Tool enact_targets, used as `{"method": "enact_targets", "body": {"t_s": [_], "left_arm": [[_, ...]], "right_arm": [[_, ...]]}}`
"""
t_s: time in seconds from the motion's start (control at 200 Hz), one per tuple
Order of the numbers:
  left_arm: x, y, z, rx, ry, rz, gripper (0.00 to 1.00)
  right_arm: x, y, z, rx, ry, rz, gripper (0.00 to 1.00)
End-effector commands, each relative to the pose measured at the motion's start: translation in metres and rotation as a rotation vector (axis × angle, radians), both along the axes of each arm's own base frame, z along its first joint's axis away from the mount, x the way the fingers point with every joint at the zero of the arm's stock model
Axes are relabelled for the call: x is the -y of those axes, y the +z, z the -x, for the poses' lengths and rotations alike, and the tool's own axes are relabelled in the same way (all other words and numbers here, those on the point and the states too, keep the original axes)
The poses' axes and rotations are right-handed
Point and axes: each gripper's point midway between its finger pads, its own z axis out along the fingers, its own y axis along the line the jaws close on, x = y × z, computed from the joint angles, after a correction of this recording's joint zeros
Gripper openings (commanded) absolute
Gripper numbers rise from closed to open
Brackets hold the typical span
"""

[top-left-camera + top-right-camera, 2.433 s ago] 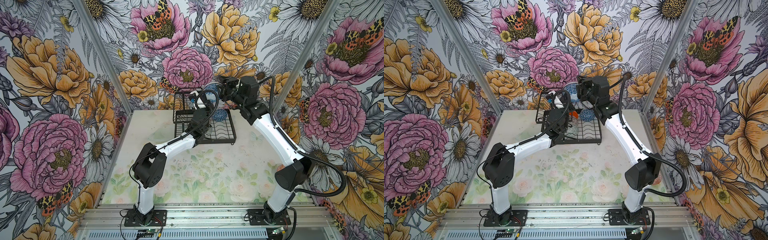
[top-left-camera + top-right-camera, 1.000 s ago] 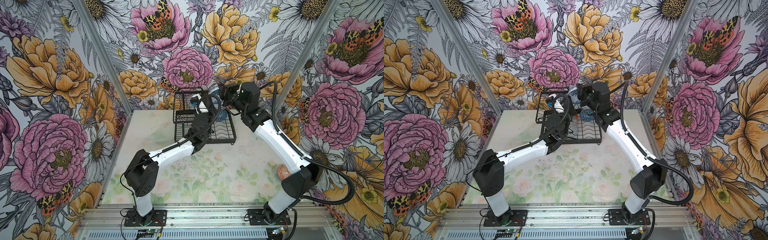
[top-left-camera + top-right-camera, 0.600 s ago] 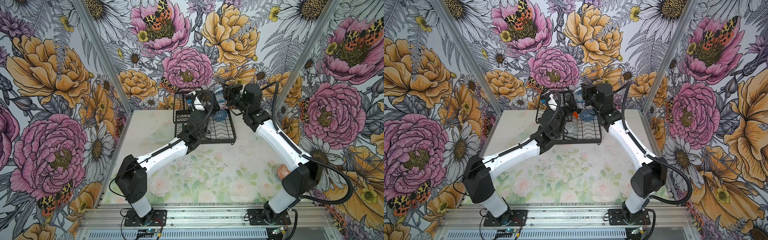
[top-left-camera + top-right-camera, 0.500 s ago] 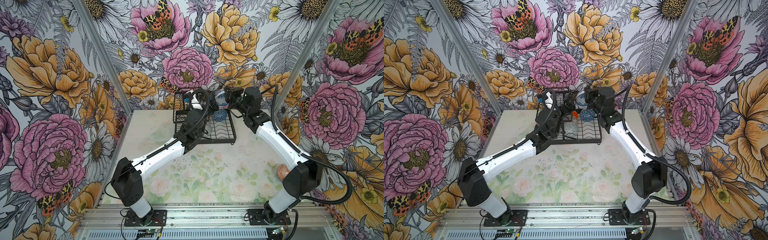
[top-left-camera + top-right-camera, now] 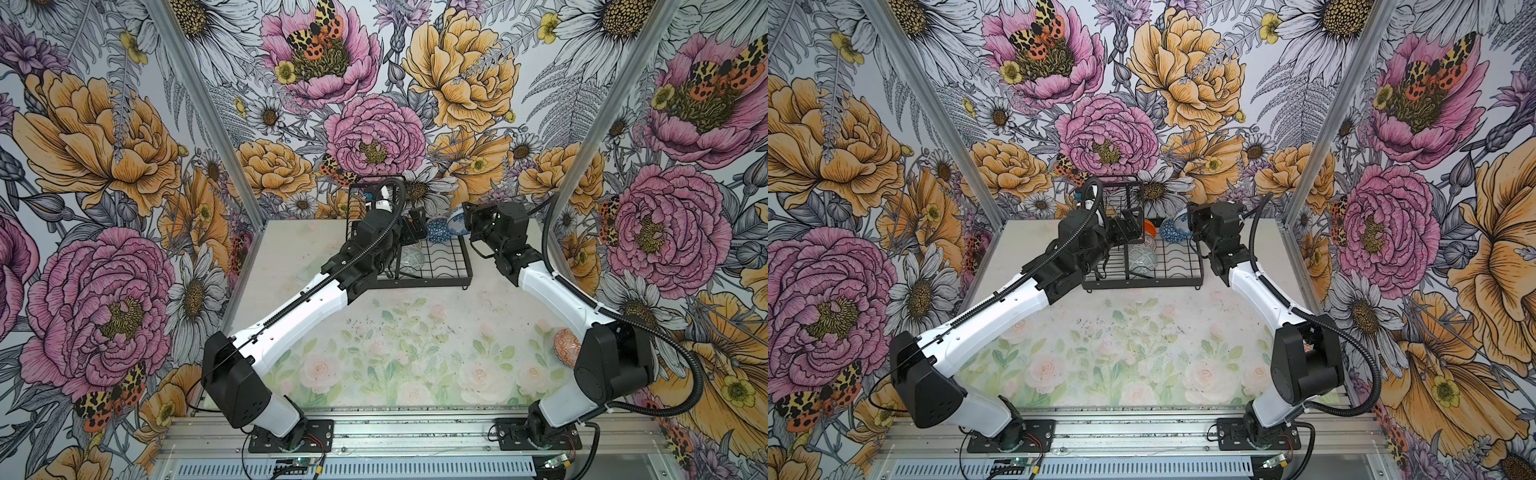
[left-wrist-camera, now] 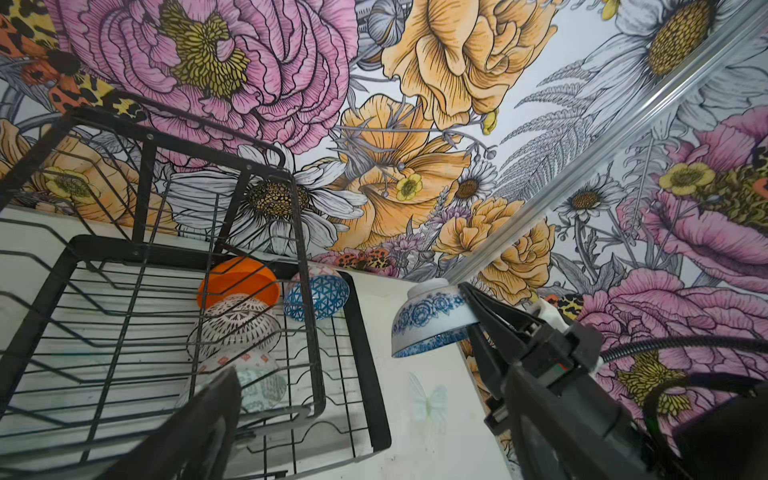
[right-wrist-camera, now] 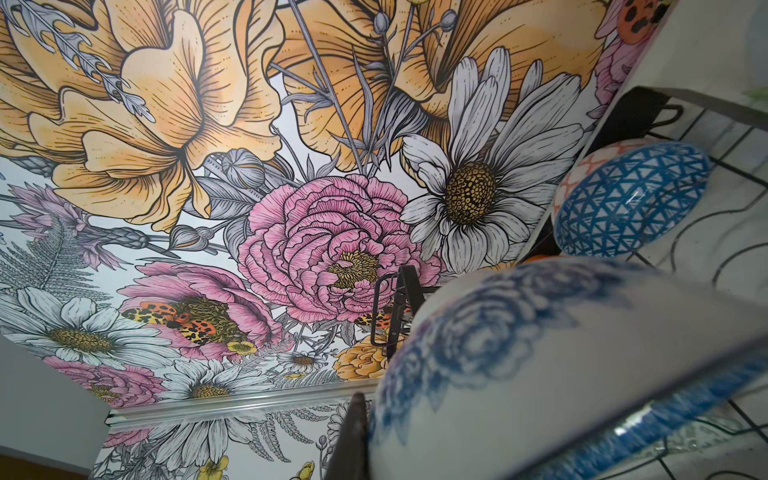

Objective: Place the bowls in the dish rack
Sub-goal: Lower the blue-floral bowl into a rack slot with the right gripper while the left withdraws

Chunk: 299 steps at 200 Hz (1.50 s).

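The black wire dish rack [image 5: 467, 266] [image 5: 1142, 286] [image 6: 374, 374] stands at the back of the table. In it lean an orange bowl [image 6: 237, 278], a white black-lattice bowl [image 6: 237, 324], a blue geometric bowl [image 5: 437, 230] [image 6: 316, 297] [image 7: 631, 199] and a grey-green bowl [image 5: 411, 259] [image 5: 1142, 255] [image 6: 253, 374]. My left gripper [image 5: 415, 226] [image 5: 1129, 226] [image 6: 372, 395] hangs open above the rack, holding nothing. My right gripper [image 5: 465, 218] [image 5: 1190, 220] [image 6: 478, 316] is shut on the rim of a blue-white floral bowl [image 5: 455, 216] [image 6: 432, 320] [image 7: 561, 374], held in the air beside the rack's far right corner.
A red-orange patterned bowl [image 5: 566, 347] lies on the table at the right, close to my right arm's elbow. The rack's raised wire basket tier [image 5: 365, 199] [image 6: 187, 166] stands at its back left. Flowered walls close in the back and both sides.
My left gripper has opened wide and the left arm has swung its elbow back to the left. The right gripper has shifted slightly right, still holding the floral bowl.
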Motion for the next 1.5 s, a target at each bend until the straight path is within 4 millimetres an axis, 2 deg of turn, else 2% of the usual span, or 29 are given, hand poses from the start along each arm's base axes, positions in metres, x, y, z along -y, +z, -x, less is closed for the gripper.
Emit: {"method": "enact_targets", "body": {"t_s": [0.0,0.22,0.255,0.44,0.63,0.856,1.141,1.491], "left_arm": [[0.001,-0.013,0.009,-0.08,-0.052,-0.057,0.99],[0.005,-0.019,0.008,-0.109,-0.082,-0.088,0.99],[0.013,-0.02,0.009,-0.119,-0.123,-0.096,0.99],[0.026,-0.026,0.005,-0.144,-0.179,-0.171,0.99],[0.03,-0.048,-0.002,-0.22,-0.201,-0.254,0.99],[0.035,-0.057,-0.008,-0.239,-0.232,-0.286,0.99],[0.043,-0.058,-0.02,-0.221,-0.244,-0.317,0.99],[0.039,-0.048,-0.019,-0.218,-0.23,-0.316,0.99]], "right_arm": [[0.0,0.037,-0.003,0.184,0.017,0.021,0.0],[-0.006,0.0,-0.019,0.159,0.036,0.055,0.0],[-0.006,-0.006,-0.021,0.15,0.034,0.053,0.0],[-0.01,-0.032,-0.032,0.12,0.04,0.065,0.0],[-0.012,-0.056,-0.041,0.094,0.038,0.071,0.0],[-0.014,-0.072,-0.053,0.092,0.031,0.071,0.0],[-0.014,-0.092,-0.061,0.056,0.021,0.056,0.0],[-0.017,-0.098,-0.067,0.07,0.028,0.031,0.0]]}}
